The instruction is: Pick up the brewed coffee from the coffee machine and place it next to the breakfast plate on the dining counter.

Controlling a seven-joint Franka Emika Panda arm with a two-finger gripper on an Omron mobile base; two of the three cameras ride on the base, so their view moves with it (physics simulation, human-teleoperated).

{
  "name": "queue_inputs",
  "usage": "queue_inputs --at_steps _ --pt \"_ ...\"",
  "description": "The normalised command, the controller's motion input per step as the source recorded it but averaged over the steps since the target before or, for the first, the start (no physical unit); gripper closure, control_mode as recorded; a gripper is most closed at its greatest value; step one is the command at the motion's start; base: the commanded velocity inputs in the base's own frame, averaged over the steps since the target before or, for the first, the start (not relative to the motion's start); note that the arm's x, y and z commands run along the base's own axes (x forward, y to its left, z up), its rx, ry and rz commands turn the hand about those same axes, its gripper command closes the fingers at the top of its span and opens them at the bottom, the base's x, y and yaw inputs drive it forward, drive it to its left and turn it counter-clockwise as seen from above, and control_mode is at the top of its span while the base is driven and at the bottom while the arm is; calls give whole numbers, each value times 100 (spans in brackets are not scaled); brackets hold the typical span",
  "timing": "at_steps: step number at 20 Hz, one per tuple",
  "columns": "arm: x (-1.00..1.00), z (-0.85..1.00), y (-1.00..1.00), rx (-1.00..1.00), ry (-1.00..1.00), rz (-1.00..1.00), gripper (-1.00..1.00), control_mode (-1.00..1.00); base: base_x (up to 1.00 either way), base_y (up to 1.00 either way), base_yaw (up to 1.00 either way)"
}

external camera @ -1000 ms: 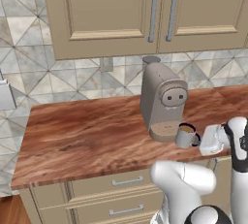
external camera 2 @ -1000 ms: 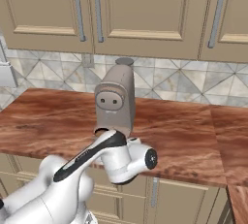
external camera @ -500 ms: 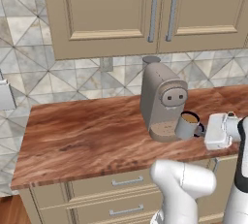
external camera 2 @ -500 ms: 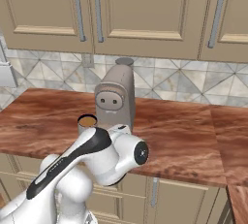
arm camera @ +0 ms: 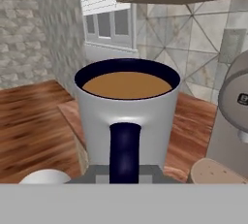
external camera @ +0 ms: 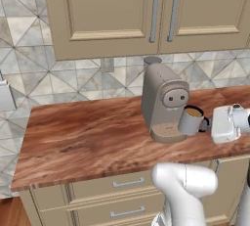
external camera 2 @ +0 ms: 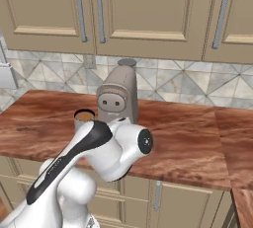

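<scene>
Clearly the gripper (external camera: pixel 207 124) is clamped on the handle of the brewed coffee (external camera: pixel 190 120), lifted just beside the coffee machine (external camera: pixel 163 100). Keeping the mug upright and moving smoothly should prevent spilling toward the counter's right edge.

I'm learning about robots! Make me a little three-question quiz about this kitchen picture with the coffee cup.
1. True or false: the mug has brown coffee in it.
2. The claw is shut on which part of the mug? A) its rim B) its dark handle C) its bottom
3. Fill in: the mug hangs in the air beside the coffee ____, above the wooden counter.

Key: 1 true; 2 B; 3 machine.
</scene>
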Motion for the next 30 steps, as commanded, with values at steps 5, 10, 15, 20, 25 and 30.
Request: queue_inputs --at_steps 5,10,15,20,25,30 --pt "7 1 0 0 5 0 100 100 -2 2 2" --pt "0 0 0 0 0 0 100 100 -70 27 30" --pt "0 0 0 0 0 0 100 100 -86 63 61" --pt "0 0 0 0 0 0 100 100 -26 88 74" --pt "0 0 0 0 0 0 100 100 2 77 70" --pt "0 0 0 0 0 0 100 100 25 62 62"
